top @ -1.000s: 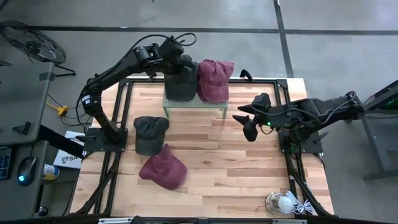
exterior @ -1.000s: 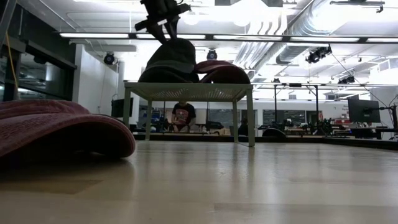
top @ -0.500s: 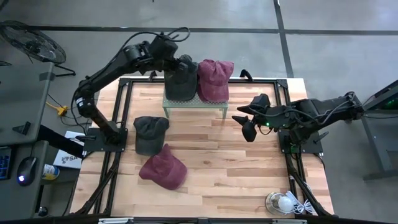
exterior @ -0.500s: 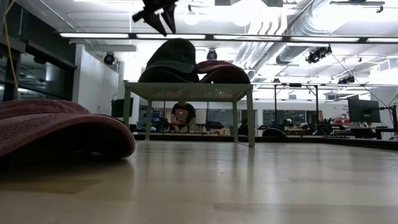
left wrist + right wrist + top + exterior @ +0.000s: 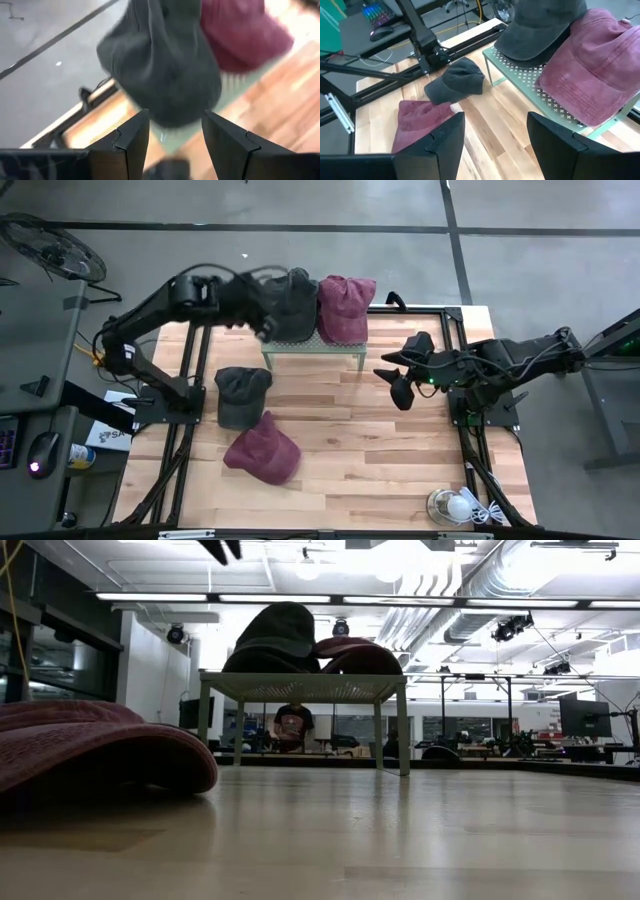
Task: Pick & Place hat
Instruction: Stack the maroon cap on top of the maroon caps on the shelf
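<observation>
The wooden table (image 5: 350, 440) carries a small green stand (image 5: 312, 348) at its far edge. Two caps sit side by side on the stand: a grey cap (image 5: 295, 305) and a maroon cap (image 5: 343, 308). Two more lie flat on the table near the left arm's base: a second grey cap (image 5: 240, 394) and, touching it on the near side, a second maroon cap (image 5: 264, 448).

The left gripper (image 5: 172, 132) hangs above the stand's left end, jaws parted and empty, with the placed grey cap below and beyond its fingertips. The right gripper (image 5: 492, 127) waits over the table's right side, jaws part open and empty.

The step in hand appears to be clearing the stand before the next pick. Lift clear of the cap crown before traversing, to avoid dragging the cap off. Approach the second grey cap from above and grip its crown, not the overlapped edge.
</observation>
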{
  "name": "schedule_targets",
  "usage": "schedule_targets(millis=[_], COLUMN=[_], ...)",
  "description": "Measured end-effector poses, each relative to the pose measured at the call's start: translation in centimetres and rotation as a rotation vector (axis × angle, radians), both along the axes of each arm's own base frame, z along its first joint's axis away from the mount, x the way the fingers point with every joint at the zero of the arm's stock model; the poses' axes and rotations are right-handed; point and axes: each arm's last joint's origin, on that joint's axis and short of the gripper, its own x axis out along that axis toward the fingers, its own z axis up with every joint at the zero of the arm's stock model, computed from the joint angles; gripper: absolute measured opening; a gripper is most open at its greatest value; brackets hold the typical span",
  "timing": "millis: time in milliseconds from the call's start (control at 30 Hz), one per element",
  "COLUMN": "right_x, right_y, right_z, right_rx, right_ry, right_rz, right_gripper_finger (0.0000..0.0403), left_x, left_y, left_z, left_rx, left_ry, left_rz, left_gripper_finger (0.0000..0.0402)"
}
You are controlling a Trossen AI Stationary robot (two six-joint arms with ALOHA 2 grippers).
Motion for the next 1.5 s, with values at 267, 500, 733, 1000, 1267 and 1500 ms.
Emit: schedule_targets(millis=[267, 500, 733, 1000, 1267, 1500], right_x=[0.0, 0.0, -0.1, -0.1, -0.1, -0.1], right_y=[0.0, 0.1, 0.2, 0.2, 0.3, 0.3], right_z=[0.0, -0.1, -0.2, -0.3, -0.3, -0.4], right_rx=[-0.011, 0.000, 0.011, -0.016, -0.056, -0.045], right_ry=[0.010, 0.026, 0.036, 0.062, 0.085, 0.092], right_rz=[0.024, 0.056, 0.076, 0.117, 0.167, 0.189], right_gripper_finger=[0.0207, 0.0207, 0.0207, 0.0207, 0.0207, 0.0207], left_x=[0.1, 0.6, 0.4, 0.8, 0.9, 0.6], left_y=[-5.4, -9.8, -13.7, -18.0, -19.2, -19.1], left_z=[-1.6, -4.7, -9.3, -14.5, -18.3, -20.6], left_rx=[-0.062, -0.145, -0.316, -0.493, -0.342, -0.221], left_ry=[0.058, 0.079, 0.062, 0.135, 0.319, 0.470], left_rz=[-0.072, -0.075, 0.113, -0.080, -0.613, -0.959], left_gripper_finger=[0.0177, 0.0177, 0.0177, 0.0177, 0.0177, 0.0177])
